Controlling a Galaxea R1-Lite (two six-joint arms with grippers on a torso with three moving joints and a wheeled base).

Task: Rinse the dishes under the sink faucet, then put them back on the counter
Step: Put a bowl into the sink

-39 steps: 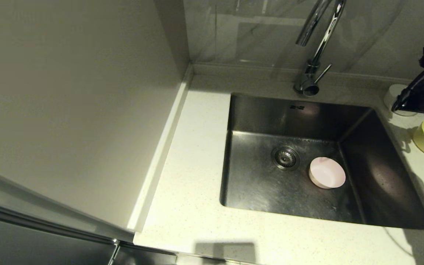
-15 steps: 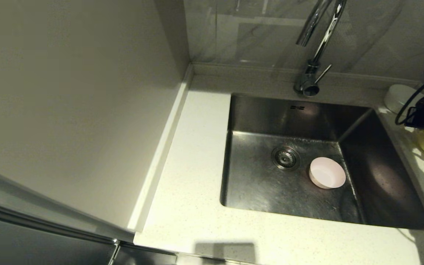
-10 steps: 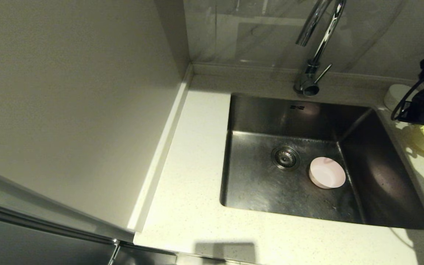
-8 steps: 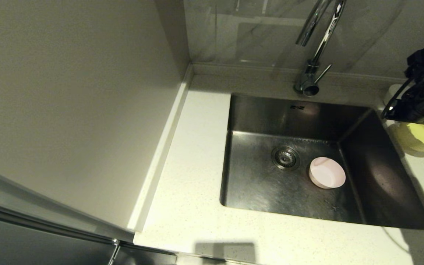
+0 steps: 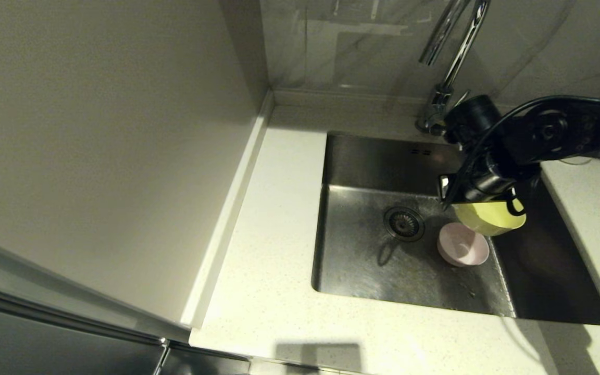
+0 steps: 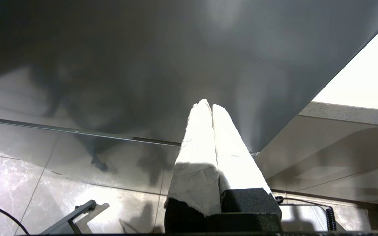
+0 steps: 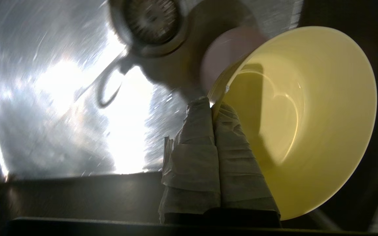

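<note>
Now we hold the yellow bowl [image 5: 489, 219] by its rim in our right claw [image 7: 212, 104], the two fingers pinched together on the edge, and it hangs tilted over the sink [image 5: 362, 172], just above the pink bowl [image 5: 461, 245]. The pink bowl rests on the sink floor beside the drain [image 5: 404, 223]. Our right arm hides the base of the faucet [image 5: 453, 41] and part of the sink's back wall; the white bowl cannot be seen anywhere. In the right wrist view the pink bowl [image 7: 225, 54] shows only as a blur behind the yellow rim. Half a second ago the yellow bowl hung over the worktop [image 5: 274, 271] at the right of the sink; it has since crossed over the basin. Our left claw [image 6: 211, 105], fingers pressed together and holding nothing, sits parked below the worktop edge.
</note>
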